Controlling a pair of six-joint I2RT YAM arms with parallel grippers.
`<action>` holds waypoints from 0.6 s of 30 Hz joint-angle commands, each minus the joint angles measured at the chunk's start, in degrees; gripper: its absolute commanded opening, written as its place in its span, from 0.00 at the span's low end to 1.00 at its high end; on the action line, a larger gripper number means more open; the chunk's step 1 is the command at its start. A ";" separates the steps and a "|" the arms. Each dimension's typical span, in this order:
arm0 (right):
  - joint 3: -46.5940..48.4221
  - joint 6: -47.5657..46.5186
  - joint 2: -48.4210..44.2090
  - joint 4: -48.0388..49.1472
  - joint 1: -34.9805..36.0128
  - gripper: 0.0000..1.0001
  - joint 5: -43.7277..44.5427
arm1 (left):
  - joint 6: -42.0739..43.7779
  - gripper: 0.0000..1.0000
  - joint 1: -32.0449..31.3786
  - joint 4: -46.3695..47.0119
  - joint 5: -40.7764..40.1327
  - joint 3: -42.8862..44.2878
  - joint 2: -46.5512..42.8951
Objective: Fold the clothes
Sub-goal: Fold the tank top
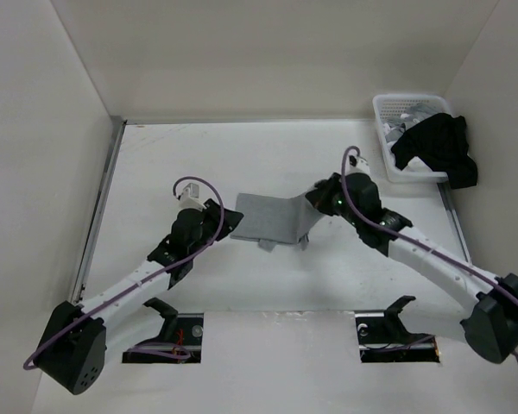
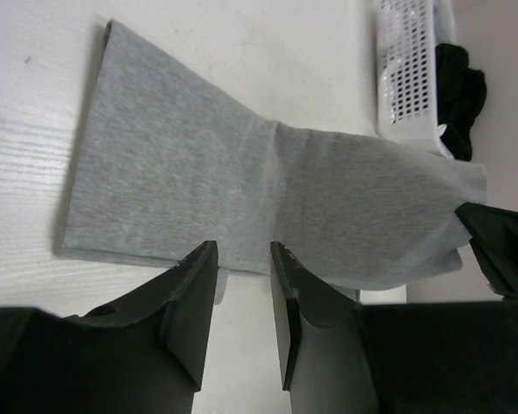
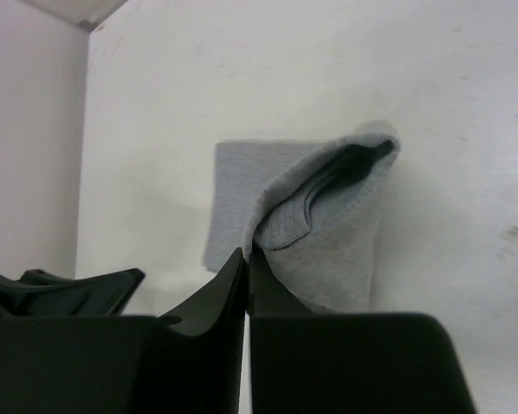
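Right gripper [image 3: 248, 254] clamped shut on the light-grey tank top [image 3: 242, 185], a stitched hem pinched right at the fingertips and drawn up off the table [image 3: 466, 103]. From that pinch, a raised fold of cloth arching away ahead of the fingers, open like a small tunnel with a dark hollow inside; beyond it and to its left, the rest of the fabric lying flat. Seen from above, the same right gripper [image 1: 315, 200] at one end of the tank top [image 1: 272, 220], that end lifted and curled over, the other end spread on the table [image 1: 242, 155]. Left gripper [image 1: 230, 220] at that opposite end, touching the cloth's edge or just short of it, impossible to tell which from above. In the left wrist view, left gripper [image 2: 242, 252] with jaws parted, a clear gap between them and nothing clamped there. Near edge of the tank top [image 2: 198, 172] just past those fingertips, the flat part spreading ahead and to the left, the raised part running off to the right. Farther ahead on that right side, well apart from the left fingers, a white slotted basket [image 2: 406, 69] with a black garment [image 2: 462, 86] draped over its rim. From above, basket [image 1: 388, 129] and black garment [image 1: 440, 147] beyond the right gripper.
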 commanded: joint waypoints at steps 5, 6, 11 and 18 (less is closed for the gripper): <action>23.75 -1.65 20.57 -11.94 12.60 0.05 8.24 | -0.49 0.30 4.76 -1.84 1.79 -0.11 -9.34; 27.01 -1.30 24.43 -12.74 13.83 0.06 8.33 | -0.49 0.30 5.38 -2.19 2.23 -0.38 -10.40; 41.43 0.89 42.63 -14.59 18.58 0.18 7.27 | -0.75 0.30 11.26 -5.97 5.48 -1.69 -16.37; 39.73 3.54 41.64 -8.64 21.14 0.56 7.70 | -0.31 0.32 17.34 -7.82 9.44 -2.14 -18.41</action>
